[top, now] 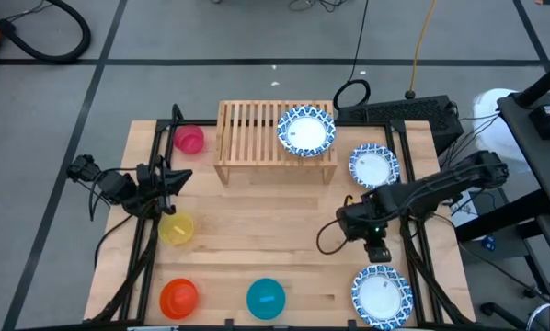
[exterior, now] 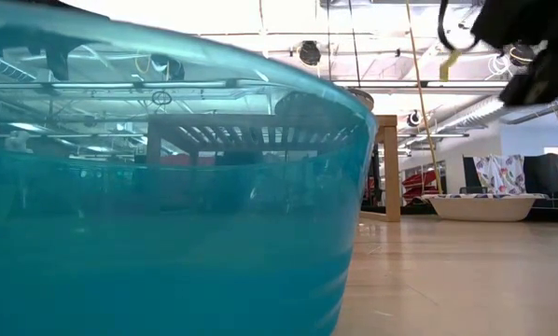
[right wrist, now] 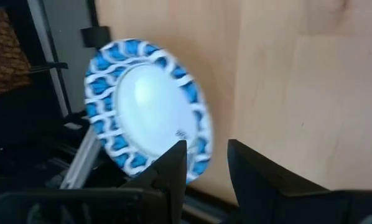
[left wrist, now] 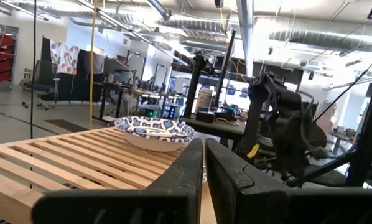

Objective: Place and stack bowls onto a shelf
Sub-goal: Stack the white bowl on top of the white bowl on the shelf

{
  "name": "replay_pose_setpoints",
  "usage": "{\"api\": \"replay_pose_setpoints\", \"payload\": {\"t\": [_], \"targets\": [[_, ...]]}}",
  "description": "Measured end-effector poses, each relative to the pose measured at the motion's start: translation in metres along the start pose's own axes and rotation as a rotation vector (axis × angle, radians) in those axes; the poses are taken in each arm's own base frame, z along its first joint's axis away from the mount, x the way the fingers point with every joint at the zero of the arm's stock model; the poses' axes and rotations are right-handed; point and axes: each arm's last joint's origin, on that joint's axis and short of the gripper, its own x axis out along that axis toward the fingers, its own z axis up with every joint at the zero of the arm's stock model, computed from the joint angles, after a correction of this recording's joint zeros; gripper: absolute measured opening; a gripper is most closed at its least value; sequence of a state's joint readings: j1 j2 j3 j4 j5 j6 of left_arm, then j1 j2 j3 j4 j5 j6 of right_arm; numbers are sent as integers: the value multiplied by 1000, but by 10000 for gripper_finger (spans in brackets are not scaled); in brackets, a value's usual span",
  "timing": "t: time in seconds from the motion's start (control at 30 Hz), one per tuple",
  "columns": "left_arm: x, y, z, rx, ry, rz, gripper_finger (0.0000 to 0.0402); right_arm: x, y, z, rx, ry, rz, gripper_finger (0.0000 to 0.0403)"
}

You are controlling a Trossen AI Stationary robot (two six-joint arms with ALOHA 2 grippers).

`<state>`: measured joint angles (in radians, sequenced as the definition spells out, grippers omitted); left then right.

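One blue-patterned bowl (top: 306, 131) rests on the right end of the light-wood shelf (top: 275, 138); the left wrist view shows the same bowl (left wrist: 153, 130) on the slats. A second blue-patterned bowl (top: 374, 165) lies on the table right of the shelf. A third (top: 382, 296) lies at the near right corner. My right gripper (top: 378, 250) hovers open just on the far side of this third bowl (right wrist: 145, 115), slanting down, nothing between its fingers. My left gripper (top: 178, 177) waits shut at the table's left, pointing toward the shelf.
Plain bowls stand on the table: pink (top: 189, 139) left of the shelf, yellow (top: 177, 228) at mid left, orange-red (top: 178, 297) and teal (top: 266, 298) along the near edge. The teal bowl (exterior: 167, 187) fills most of the low view. Bare wood lies mid-table.
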<state>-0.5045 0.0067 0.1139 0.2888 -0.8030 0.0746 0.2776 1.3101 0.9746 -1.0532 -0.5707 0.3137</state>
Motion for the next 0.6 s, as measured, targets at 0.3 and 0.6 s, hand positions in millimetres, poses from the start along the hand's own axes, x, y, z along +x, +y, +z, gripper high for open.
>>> {"api": "replay_pose_setpoints", "payload": {"t": [0.3,0.6], "targets": [[0,0,0,0,0,0,24,33,-17,-3,-72,-27,21,110],[0,0,0,0,0,0,24,48,-13,-5,-125,-46,39,110]]}}
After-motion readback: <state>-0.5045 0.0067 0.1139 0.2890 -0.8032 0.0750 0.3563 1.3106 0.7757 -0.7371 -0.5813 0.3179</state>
